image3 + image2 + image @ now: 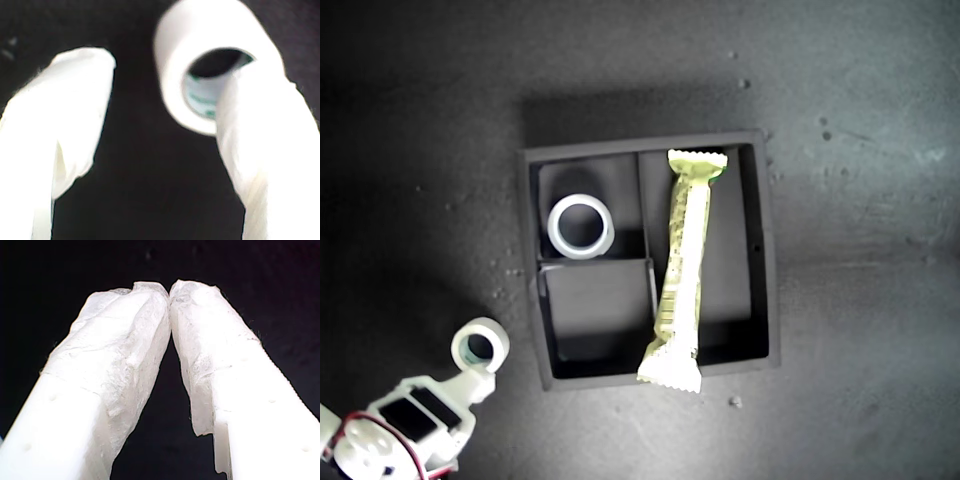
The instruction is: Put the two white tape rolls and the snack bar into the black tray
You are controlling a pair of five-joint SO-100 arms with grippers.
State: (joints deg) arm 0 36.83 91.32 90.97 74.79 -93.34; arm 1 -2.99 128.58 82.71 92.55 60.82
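Note:
The black tray sits mid-picture in the exterior view. An all-white tape roll lies in its upper-left small compartment. The snack bar lies along the long compartment, one crimped end overlapping the tray's lower wall. A second tape roll, with a greenish core, rests on the floor off the tray's lower-left corner. My second gripper is open, one finger at the roll's hole, the other well apart. My first gripper is shut on nothing over dark ground; it is out of the exterior view.
The floor is dark grey with small specks. The tray's lower-left small compartment holds nothing. The second arm's white body with red wires fills the exterior view's lower-left corner.

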